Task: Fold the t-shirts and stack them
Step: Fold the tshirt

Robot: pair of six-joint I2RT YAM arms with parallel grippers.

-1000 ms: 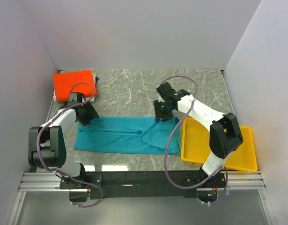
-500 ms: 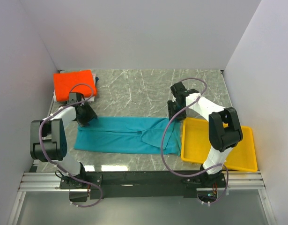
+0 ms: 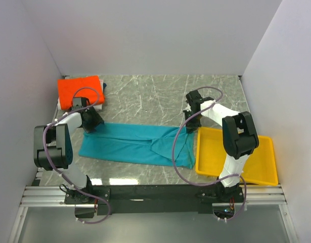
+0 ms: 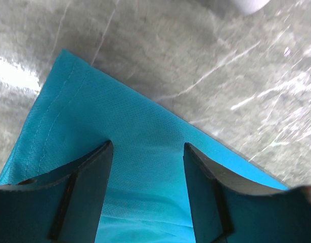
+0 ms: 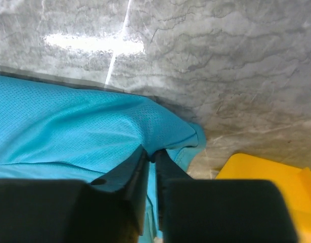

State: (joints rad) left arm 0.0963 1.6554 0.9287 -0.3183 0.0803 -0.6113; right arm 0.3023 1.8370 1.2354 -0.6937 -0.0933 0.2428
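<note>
A teal t-shirt (image 3: 135,144) lies stretched in a long band across the middle of the marble table. My right gripper (image 3: 190,117) is shut on a pinched fold at its far right corner, seen in the right wrist view (image 5: 154,152) with teal cloth (image 5: 69,126) bunched at the tips. My left gripper (image 3: 91,121) sits over the shirt's far left corner; in the left wrist view (image 4: 147,152) its jaws stand wide apart with flat teal cloth (image 4: 145,126) between them. A folded orange t-shirt (image 3: 79,91) lies at the back left.
A yellow tray (image 3: 236,157) sits at the front right, just right of the shirt's end; its corner shows in the right wrist view (image 5: 261,167). The orange shirt rests on other folded cloth. White walls close in the left, back and right.
My right gripper has moved right and down to the shirt's right end. My left gripper has shifted slightly back. The shirt lies about as long and flat as before.
</note>
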